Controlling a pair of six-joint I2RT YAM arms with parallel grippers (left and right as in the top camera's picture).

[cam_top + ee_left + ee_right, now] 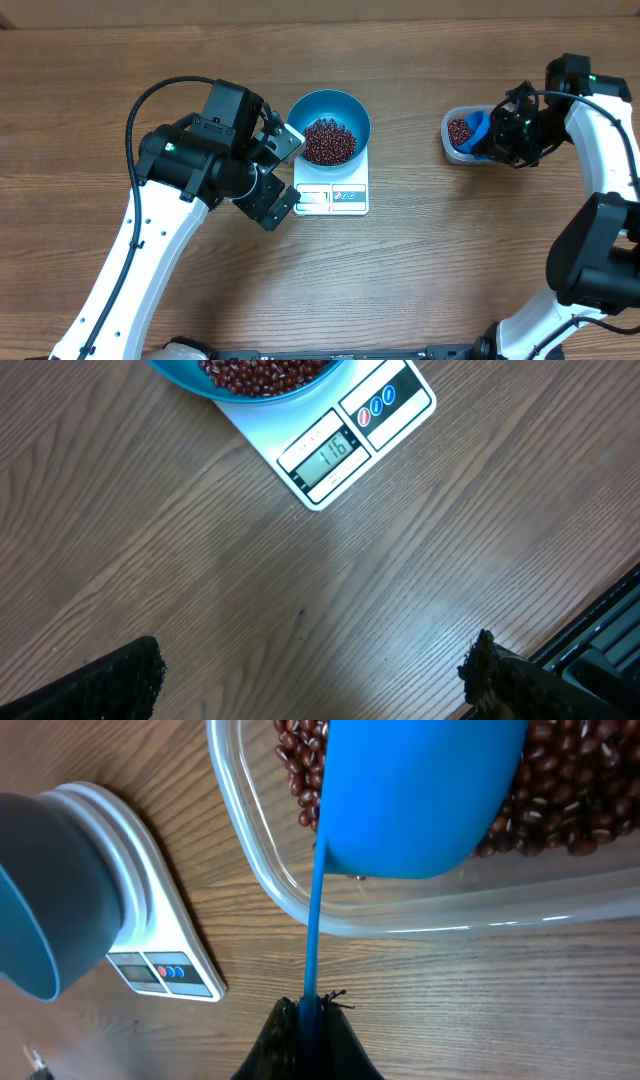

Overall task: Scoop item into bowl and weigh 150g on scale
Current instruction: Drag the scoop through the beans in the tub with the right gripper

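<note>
Looks like the topping-up stage: right gripper (310, 1030) clamps the scoop (410, 800) by its handle over the tub (400, 910) near the table's right edge (left gripper (320, 675) gapes empty). Most beans (328, 142) sit in the bowl (330, 100) on the scale (345, 196), mid-table. Next, I'd scoop small and pour gently.

The overhead view looks straight down from high on the whole surface (420, 290), arms (140, 250) rooted at 6 o'clock, the scale (335, 197) near centre. The left wrist view faces down close over the wood, that scale at its 12 o'clock; the right wrist view sits very near the tub (400, 915) at 1 o'clock, sharing scale and bowl (40, 890) at 9 o'clock.
</note>
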